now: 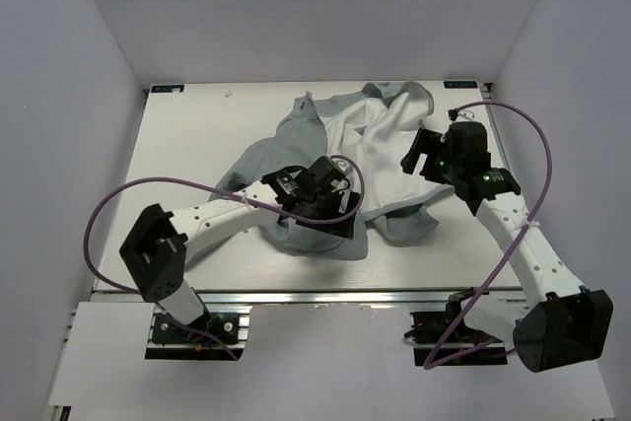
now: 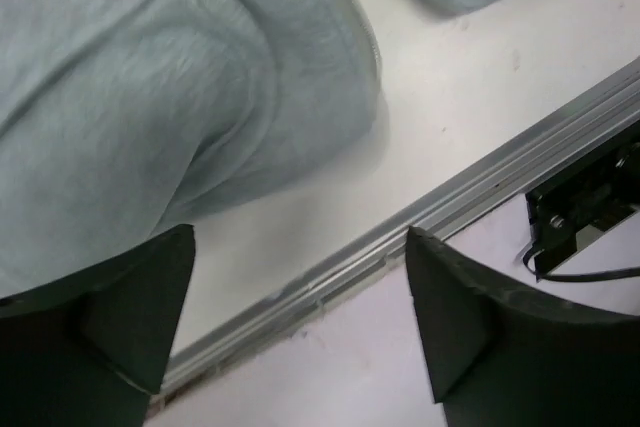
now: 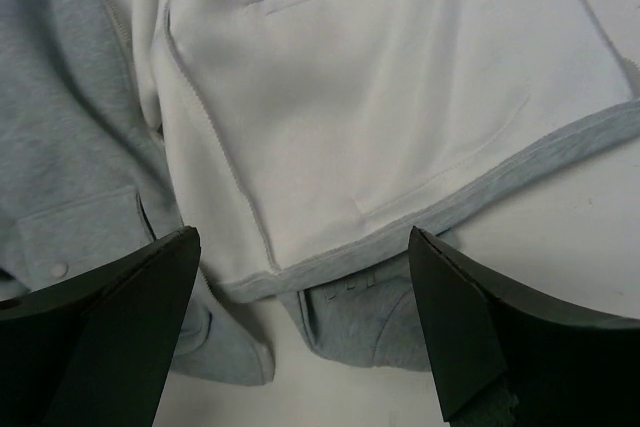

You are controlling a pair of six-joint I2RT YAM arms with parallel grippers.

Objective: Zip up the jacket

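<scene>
Left hand: the black two-finger left gripper (image 2: 298,237) is spread wide and holds nothing. It hangs just above a rounded grey fold at the garment's near edge.
Right hand: the black two-finger right gripper (image 3: 302,237) is also wide and empty, poised over the turned-back pale panel.
Garment: the light grey soft fabric jacket (image 1: 308,135) lies crumpled mid-table on the white table top (image 1: 187,145). Its front is open and the paler white lining (image 3: 380,97) faces up.
Zip: one toothed zipper edge (image 2: 362,35) runs along the grey fold. Another edge borders the lining in the right wrist view. I cannot make out a slider.
Step, as I judge it: getting the two front edges laid out before any joining.
Doing it well: pinch each panel close to its bottom zip end, not mid-cloth. Flip the lining panel face-down and draw both edges parallel and taut so the ends meet squarely.
</scene>
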